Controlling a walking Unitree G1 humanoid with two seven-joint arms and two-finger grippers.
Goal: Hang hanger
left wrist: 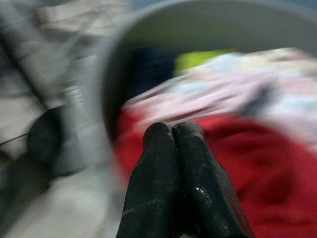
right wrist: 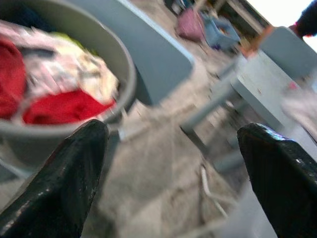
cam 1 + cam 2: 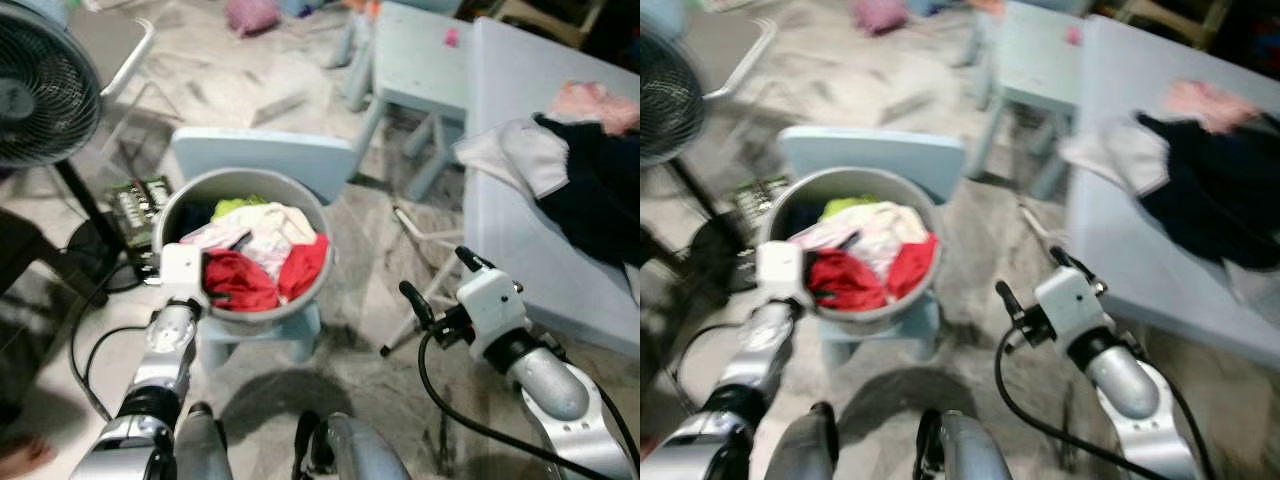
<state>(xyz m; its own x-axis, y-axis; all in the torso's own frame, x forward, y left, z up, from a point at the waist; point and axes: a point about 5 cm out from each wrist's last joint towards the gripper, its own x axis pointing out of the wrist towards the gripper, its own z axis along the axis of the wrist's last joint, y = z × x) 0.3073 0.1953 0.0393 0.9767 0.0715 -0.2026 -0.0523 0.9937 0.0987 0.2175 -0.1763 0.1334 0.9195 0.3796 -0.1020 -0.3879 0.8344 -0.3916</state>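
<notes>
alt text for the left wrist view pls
The left gripper, its two black fingers pressed shut, points over the rim of a grey tub at red cloth lying among pale and green laundry. The picture is blurred.

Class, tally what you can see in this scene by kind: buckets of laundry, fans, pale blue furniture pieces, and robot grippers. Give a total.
Grey bucket of clothes: 1
Black fan: 1
Pale blue furniture: 3, chair, stool, table
Grippers: 2, left gripper shut over the bucket, right gripper open
Total: 7
</notes>
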